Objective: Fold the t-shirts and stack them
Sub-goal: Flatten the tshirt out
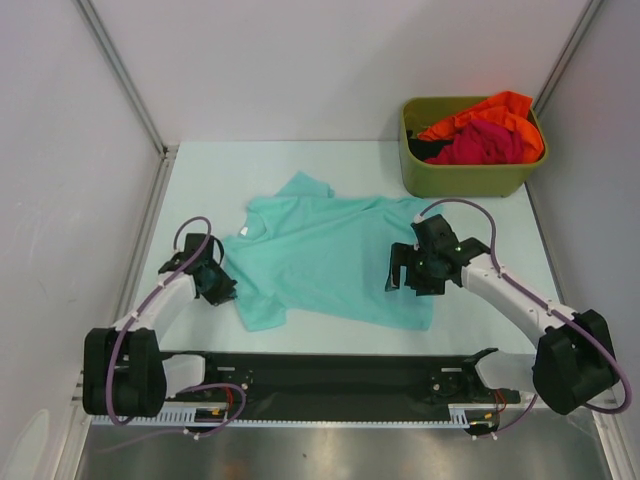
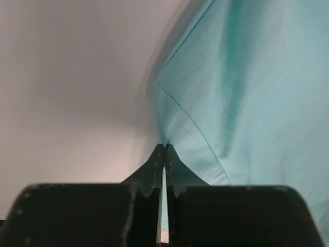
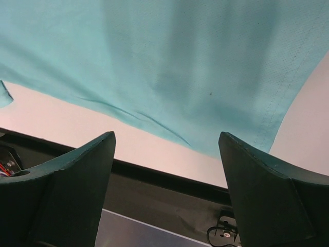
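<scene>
The teal t-shirt (image 1: pixel 330 260) lies spread across the middle of the table, with one sleeve toward the back and one toward the front left. My left gripper (image 1: pixel 224 287) is at the shirt's left edge. In the left wrist view its jaws (image 2: pixel 164 148) are pinched together on a fold of the teal cloth (image 2: pixel 247 92). My right gripper (image 1: pixel 404 277) hovers over the shirt's right part, near the hem. It stands open (image 3: pixel 166 135) with nothing between the fingers, and the teal hem (image 3: pixel 169 67) lies just beyond them. The orange t-shirt (image 1: pixel 500 108) and the magenta-red t-shirt (image 1: pixel 485 145) lie bunched in the bin.
An olive-green bin (image 1: pixel 465 182) stands at the back right corner of the table. A black rail (image 1: pixel 330 375) carrying the arm bases runs along the near edge. White walls close in the table on the left, the back and the right.
</scene>
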Controlling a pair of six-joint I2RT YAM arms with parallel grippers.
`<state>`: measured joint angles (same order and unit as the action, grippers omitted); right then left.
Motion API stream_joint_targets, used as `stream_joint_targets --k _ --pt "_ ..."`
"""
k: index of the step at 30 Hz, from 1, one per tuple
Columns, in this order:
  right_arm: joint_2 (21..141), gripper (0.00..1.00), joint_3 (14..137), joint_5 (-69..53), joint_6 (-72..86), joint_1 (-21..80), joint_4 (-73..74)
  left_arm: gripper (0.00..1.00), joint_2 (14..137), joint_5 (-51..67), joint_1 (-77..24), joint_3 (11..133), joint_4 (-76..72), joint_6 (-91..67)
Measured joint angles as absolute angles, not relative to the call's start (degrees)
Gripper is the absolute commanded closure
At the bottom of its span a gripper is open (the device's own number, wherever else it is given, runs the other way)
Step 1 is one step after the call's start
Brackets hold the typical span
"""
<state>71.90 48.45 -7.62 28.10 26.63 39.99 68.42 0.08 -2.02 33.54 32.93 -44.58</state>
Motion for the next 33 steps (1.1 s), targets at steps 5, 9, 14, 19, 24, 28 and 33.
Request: stream_joint_targets --k 5,9,14,19,24,28,33 --pt "70.96 0.12 47.79 -7.64 28.10 26.63 40.01 0.96 67.59 -3.25 -7.29 35.70 35.20 -43.46" --pt "70.94 0.12 47.59 -7.70 28.03 26.63 40.16 0.96 77.84 -5.50 -17.65 47.57 35.73 -43.53" --pt "71.94 0.11 47.70 -8.19 27.57 26.63 40.16 0.19 99.88 -8.67 -26.94 72.99 39.81 -41.91" --pt "73.71 0.11 47.81 -8.64 27.16 26.41 40.14 0.11 96.79 -10.41 -29.04 72.23 41.78 -39.79" --pt "72.55 0.11 47.20 -9.61 27.29 26.39 39.38 0.24 75.31 -8.84 -27.11 57.56 42.70 -37.36" --pt "72.05 0.11 46.15 -10.02 27.35 26.24 39.07 0.44 63.16 1.04 -19.70 45.45 35.59 -37.04" --pt "72.05 0.10 45.76 -10.57 27.33 26.24 39.00 0.53 66.48 12.62 -13.69 38.28 26.72 -39.55"
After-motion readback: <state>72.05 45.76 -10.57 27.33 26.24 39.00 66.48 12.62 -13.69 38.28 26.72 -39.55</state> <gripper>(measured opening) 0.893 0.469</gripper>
